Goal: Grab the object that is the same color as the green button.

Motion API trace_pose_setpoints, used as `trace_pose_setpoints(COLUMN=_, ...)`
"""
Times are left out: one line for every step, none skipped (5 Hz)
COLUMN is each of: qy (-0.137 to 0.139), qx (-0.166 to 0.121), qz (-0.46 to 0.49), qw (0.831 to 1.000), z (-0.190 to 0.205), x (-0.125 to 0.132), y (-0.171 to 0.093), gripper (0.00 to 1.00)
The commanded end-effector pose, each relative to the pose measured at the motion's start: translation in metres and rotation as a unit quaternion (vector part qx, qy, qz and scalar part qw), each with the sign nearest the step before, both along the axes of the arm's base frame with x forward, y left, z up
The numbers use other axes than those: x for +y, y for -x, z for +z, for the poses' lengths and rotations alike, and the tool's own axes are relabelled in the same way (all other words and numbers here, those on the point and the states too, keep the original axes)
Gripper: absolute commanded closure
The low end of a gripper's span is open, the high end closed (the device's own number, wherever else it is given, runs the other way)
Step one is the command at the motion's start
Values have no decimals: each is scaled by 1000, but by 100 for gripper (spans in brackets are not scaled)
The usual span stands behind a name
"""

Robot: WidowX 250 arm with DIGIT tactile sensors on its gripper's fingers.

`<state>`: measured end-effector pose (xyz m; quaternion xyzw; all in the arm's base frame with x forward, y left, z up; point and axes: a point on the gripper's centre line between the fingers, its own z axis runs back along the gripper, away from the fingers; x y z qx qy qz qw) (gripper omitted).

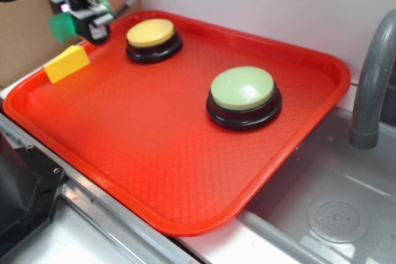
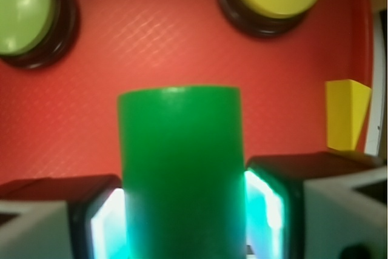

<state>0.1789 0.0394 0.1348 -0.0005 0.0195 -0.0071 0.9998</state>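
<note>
My gripper (image 1: 79, 24) hangs above the far left corner of the red tray (image 1: 154, 153), shut on the green cylinder (image 1: 60, 27). In the wrist view the green cylinder (image 2: 182, 168) fills the gap between the two fingers (image 2: 273, 210) and sticks out forward, clear of the tray surface. The green button (image 1: 242, 94), a pale green dome on a black base, sits right of the tray's middle; in the wrist view the green button (image 2: 24, 13) is at the upper left.
A yellow-topped button (image 1: 153, 37) stands at the tray's far side, near the gripper. A yellow wedge block (image 1: 67, 63) lies on the tray's left rim below the gripper. A grey faucet (image 1: 374, 85) and a sink basin (image 1: 334, 214) lie to the right.
</note>
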Motion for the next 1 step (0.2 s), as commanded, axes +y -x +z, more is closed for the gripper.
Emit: trace_pose_setpoints(qy=7, qx=63, qz=-43, qw=997, z=4, x=4, y=5, gripper=20)
